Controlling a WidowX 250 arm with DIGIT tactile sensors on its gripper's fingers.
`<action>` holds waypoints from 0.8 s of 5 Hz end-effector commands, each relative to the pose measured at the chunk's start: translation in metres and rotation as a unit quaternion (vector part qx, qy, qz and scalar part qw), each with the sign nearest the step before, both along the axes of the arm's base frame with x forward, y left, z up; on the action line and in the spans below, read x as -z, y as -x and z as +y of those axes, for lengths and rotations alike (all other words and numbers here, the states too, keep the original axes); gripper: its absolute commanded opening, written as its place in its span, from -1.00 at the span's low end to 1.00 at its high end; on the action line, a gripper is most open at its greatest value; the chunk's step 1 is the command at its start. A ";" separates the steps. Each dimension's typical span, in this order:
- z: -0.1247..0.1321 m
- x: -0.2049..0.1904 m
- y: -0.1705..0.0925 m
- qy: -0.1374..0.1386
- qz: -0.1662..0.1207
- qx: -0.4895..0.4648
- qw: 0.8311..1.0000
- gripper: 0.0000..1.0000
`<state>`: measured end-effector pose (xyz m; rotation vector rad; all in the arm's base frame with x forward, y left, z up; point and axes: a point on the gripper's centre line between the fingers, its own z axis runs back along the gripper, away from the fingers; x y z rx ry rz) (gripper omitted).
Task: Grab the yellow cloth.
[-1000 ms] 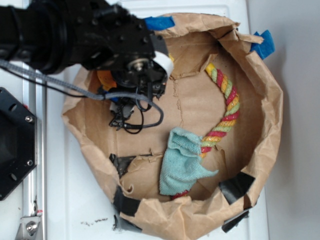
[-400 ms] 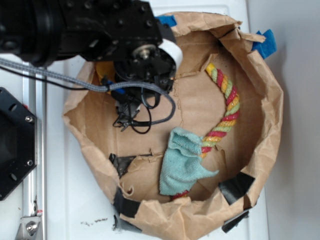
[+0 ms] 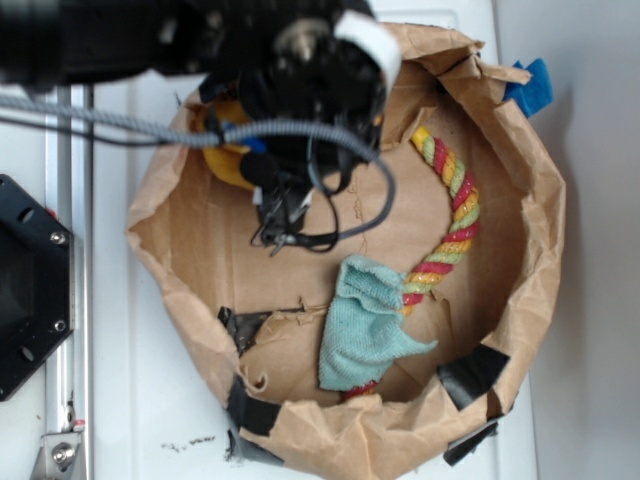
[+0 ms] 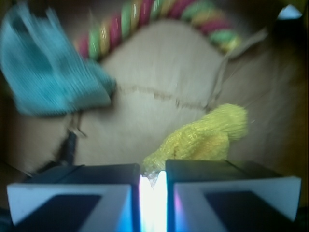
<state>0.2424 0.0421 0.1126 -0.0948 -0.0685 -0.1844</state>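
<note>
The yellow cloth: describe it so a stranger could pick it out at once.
Look inside the brown paper basin, left of its upper middle, under the black end effector. The yellow cloth is pinched there, bright fuzzy plain yellow, unlike the teal cloth or striped rope.

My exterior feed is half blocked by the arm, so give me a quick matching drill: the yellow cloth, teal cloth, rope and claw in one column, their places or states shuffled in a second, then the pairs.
Things:
1. yellow cloth
2. teal cloth
3. twisted rope
4. claw

Places or states:
A. curves along the right inner side of the paper-lined bowl
B. nearly closed, a thin bright gap between its fingers
C. crumpled near the bowl's lower middle, lying over one end of the rope
D. bunched just ahead of the fingers, one corner pinched between them

Pairs: 1-D, 2-C, 3-A, 4-B
</note>
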 end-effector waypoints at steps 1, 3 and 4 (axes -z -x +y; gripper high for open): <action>-0.021 -0.055 -0.006 0.015 -0.055 -0.023 0.998 -1.00; -0.032 -0.065 -0.022 0.022 -0.068 -0.036 0.997 -1.00; -0.031 -0.063 -0.026 0.029 -0.063 -0.035 0.997 -1.00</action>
